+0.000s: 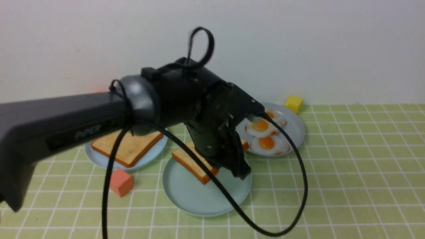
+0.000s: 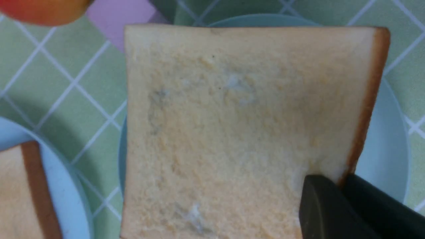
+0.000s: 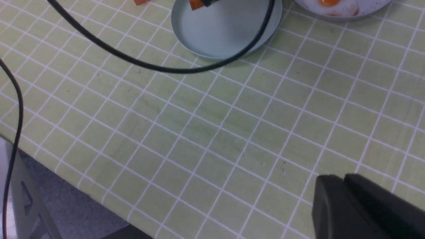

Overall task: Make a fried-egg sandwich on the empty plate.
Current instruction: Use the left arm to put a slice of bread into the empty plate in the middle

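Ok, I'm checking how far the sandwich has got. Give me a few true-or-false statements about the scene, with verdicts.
1. The left gripper grips a bread slice over the teal plate. True.
2. An egg already lies on the teal plate. False: all three eggs sit on the grey-blue plate.
3. A second bread slice lies on the sky-blue plate. True.
4. The right gripper holds an egg. False: it is shut on nothing, over bare tablecloth.
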Controlling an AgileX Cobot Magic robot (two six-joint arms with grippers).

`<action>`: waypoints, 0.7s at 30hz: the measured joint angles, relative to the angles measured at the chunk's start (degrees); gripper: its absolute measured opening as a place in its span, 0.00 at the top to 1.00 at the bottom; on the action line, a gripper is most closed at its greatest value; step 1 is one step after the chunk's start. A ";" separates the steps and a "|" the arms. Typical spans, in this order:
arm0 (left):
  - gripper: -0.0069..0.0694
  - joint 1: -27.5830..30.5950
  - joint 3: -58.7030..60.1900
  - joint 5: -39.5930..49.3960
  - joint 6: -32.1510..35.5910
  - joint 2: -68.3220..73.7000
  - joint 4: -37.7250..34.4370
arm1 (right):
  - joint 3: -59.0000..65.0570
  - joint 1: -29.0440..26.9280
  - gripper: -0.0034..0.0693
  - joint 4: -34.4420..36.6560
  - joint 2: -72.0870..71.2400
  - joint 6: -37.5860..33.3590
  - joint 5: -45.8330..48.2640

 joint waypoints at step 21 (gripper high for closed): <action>0.49 -0.80 0.02 0.36 -2.53 4.97 2.76 | 2.12 0.00 0.85 0.74 0.00 0.56 -4.81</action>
